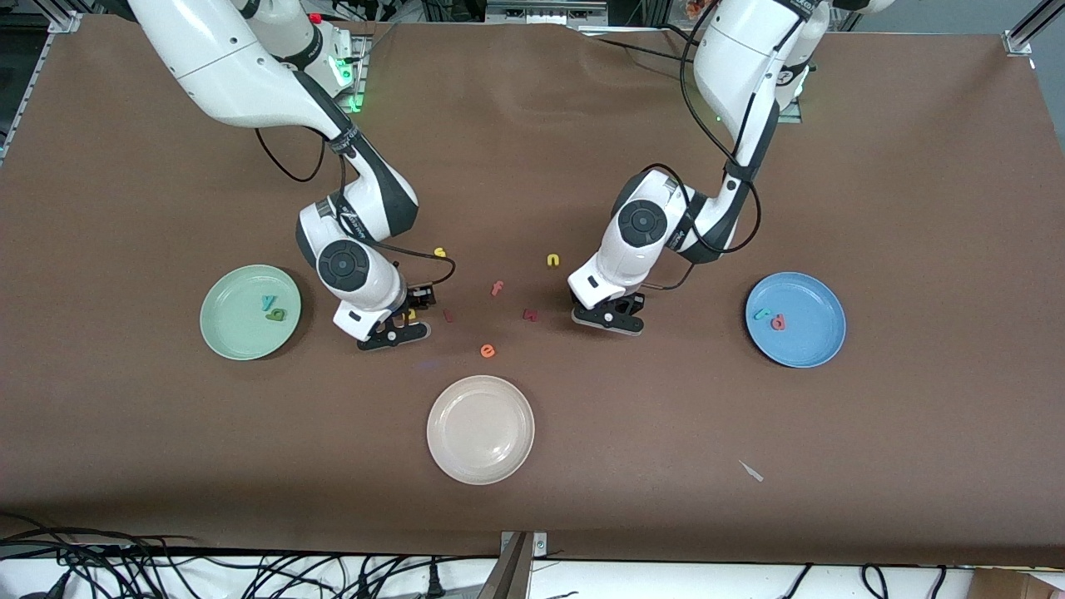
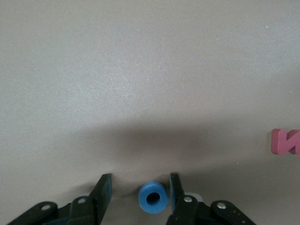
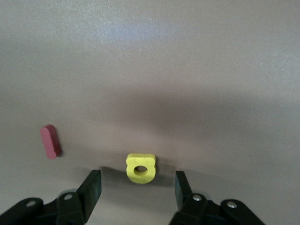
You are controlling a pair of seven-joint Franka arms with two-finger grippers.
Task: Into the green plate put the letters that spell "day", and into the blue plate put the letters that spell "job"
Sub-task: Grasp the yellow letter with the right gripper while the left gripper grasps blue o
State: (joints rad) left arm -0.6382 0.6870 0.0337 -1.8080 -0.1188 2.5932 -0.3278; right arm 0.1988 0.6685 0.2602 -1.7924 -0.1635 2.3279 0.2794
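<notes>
Table | left gripper released around "o" | right gripper released around "a" | "e" nearby

The room light was bright and even, coming from above. The brown bench looked a little paler near its middle. Under both arms lay soft, short shadows. In the two wrist views a wide dim shadow fell on the surface, and these pictures were slightly soft and washed grey.
</notes>
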